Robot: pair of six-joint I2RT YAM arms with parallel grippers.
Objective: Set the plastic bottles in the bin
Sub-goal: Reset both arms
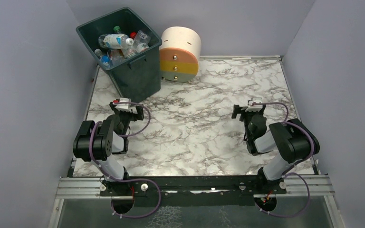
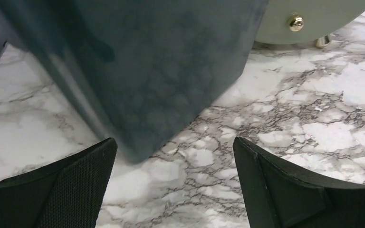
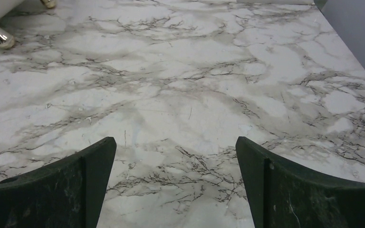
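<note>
The dark green-grey bin (image 1: 138,76) stands at the back left of the marble table. Several plastic bottles (image 1: 119,42) lie inside it, clear ones with blue and green labels and coloured caps. My left gripper (image 1: 129,108) is open and empty, just in front of the bin's base; the bin's wall (image 2: 171,71) fills the top of the left wrist view between my fingers (image 2: 76,190). My right gripper (image 1: 248,108) is open and empty over bare marble on the right side, with only the table between its fingers (image 3: 285,190).
A round cream, orange and yellow drawer unit (image 1: 180,47) with brass knobs stands right of the bin; its lowest drawer and knob (image 2: 295,22) show in the left wrist view and its foot (image 3: 0,37) in the right wrist view. Grey walls enclose the table on three sides.
</note>
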